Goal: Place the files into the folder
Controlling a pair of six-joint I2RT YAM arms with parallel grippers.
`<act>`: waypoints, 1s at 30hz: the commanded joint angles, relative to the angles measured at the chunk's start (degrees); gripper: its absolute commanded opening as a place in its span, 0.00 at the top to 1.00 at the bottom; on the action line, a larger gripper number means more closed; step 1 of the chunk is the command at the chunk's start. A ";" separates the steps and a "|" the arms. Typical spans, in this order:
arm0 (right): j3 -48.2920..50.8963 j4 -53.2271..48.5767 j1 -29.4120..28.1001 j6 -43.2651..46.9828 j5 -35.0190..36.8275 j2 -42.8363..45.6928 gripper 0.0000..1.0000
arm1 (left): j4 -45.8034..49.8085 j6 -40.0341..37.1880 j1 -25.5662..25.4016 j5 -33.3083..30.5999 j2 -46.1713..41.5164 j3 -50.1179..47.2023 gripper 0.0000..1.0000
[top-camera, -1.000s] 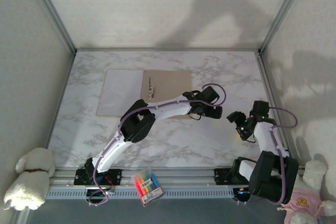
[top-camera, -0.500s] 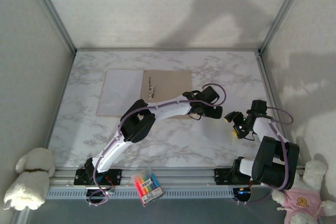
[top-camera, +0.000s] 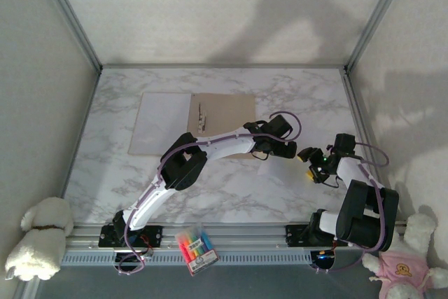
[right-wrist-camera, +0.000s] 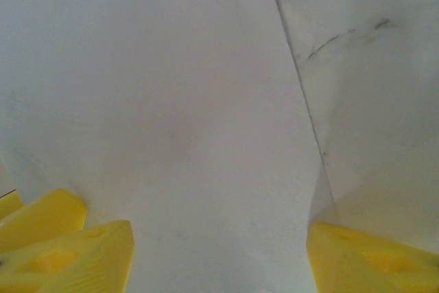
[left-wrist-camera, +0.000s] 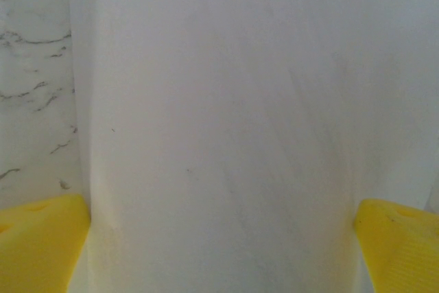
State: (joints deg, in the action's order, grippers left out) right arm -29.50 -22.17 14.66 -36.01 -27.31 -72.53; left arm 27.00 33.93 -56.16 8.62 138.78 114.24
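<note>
Marble table (top-camera: pixel 231 194), same setup mostly | files (left-wrist-camera: pixel 219 101) flat just right of the folder (top-camera: pixel 224 106), one sheet (top-camera: pixel 162 118) on its left leaf | left gripper (top-camera: pixel 281 148) spread wide over them, unmoved | right gripper (top-camera: pixel 313 164) jaws apart, nudged closer to folder

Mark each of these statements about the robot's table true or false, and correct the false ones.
1. The folder lies open on the table. True.
2. A white sheet lies on the folder's left leaf. True.
3. The left gripper is shut tight. False: its fingers stand wide apart.
4. The marker pack sits inside the folder. False: it lies on the rail at the near edge, between the two arm bases.
5. The right gripper has its fingers apart above a loose sheet on the marble. True.
</note>
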 commanded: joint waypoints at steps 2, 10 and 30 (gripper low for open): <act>1.41 -0.50 0.20 -1.04 -1.46 0.76 0.32 | 2.79 1.58 -0.44 3.94 0.87 -2.24 0.01; 1.63 -0.15 0.22 -1.72 -2.29 1.60 0.32 | 2.98 2.24 -0.44 3.78 0.98 -2.53 0.05; -0.39 -3.31 0.21 -1.39 -3.39 4.82 0.30 | -0.31 6.24 0.63 6.95 -0.97 -4.72 0.31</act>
State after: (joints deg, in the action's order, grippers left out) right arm -28.82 -23.53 14.66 -37.52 -30.26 -68.12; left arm 25.45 38.48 -54.37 10.37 137.51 111.24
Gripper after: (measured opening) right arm 0.697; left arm 0.680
